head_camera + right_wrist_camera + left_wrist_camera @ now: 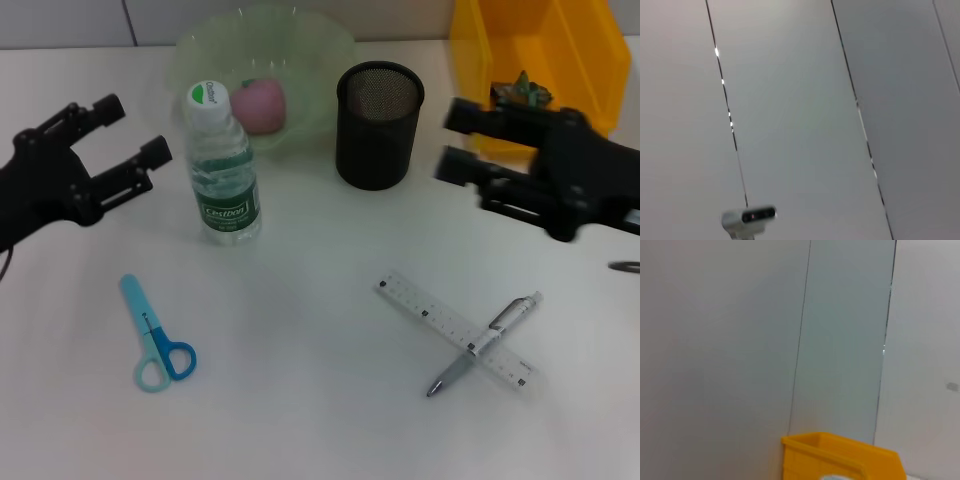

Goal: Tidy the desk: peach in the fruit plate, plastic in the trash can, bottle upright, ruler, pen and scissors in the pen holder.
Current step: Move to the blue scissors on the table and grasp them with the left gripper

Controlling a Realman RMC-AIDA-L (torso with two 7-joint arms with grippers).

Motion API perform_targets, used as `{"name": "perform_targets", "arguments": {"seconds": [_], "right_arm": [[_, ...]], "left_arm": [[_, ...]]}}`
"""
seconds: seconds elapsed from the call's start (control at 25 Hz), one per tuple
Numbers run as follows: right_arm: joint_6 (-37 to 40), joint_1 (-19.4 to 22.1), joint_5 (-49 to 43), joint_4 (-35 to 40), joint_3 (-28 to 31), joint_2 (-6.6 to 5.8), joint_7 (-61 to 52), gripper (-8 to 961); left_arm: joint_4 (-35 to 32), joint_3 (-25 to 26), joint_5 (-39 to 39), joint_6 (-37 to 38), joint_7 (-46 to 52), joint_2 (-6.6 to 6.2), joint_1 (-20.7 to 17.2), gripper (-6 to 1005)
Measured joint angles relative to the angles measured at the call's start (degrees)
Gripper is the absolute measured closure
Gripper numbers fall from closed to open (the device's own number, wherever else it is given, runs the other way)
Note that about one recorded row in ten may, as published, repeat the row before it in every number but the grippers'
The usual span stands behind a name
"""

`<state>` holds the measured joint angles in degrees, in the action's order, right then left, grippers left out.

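in the head view a clear plastic water bottle with a green label and white cap point(224, 170) stands upright on the white desk point(300, 400). behind it, toward 12 o'clock, a pink peach point(261, 106) sits inside the translucent pale green fruit plate point(330, 50). just beside the plate at its 3 o'clock stands the black mesh pen holder point(378, 125). further toward 3 o'clock is the yellow plastic bin serving as trash can point(580, 50), with a crumpled greenish piece of plastic point(522, 92) lying inside it.

at 7 o'clock from the bottle, well apart, the blue-handled scissors point(156, 336) lie flat and closed. at 5 o'clock from the pen holder a clear plastic ruler point(420, 310) lies diagonally, and a silver pen point(484, 344) lies across it, touching it.

the black left gripper point(128, 140) hovers at 9 o'clock of the bottle, apart from it, fingers spread and holding nothing. the black right gripper point(452, 140) hangs at 3 o'clock of the pen holder, in front of the bin, fingers parted and empty.

the left wrist view shows only grey wall panels, the top of the trash can point(840, 455) and the tip of the white bottle cap. the right wrist view shows wall panels and a small white camera-like device point(747, 219) that no other view shows.
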<state>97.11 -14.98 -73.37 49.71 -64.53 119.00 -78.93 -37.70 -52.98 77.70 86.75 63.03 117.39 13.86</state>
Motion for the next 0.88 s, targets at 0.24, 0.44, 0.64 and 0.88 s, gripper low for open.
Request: {"name": "perform_targets", "arguments": {"seconds": [0.24,0.44,0.64,0.88], "right_arm": [[4.21,2.16,-0.21,-4.57,5.04,0.09,1.83,396],[4.14,3.42,-0.37,-11.48,9.03,0.09,8.99,396],[2.77,2.97,-0.40,-16.91,10.61,-0.02,14.30,396],[-1.28,1.12,-0.34,-21.41,10.80,0.09,19.22,396]], "left_arm": [[-1.03,0.08,5.19,0.27,7.92,-0.18,0.72,208],[-8.38,0.55,12.08,0.27,26.87,-1.50,1.21,207],[-18.45,0.67,20.15,0.21,48.90,-2.78,1.28,208],[-35.18,0.13,37.71,4.42,71.19,-1.05,3.17,213]]}}
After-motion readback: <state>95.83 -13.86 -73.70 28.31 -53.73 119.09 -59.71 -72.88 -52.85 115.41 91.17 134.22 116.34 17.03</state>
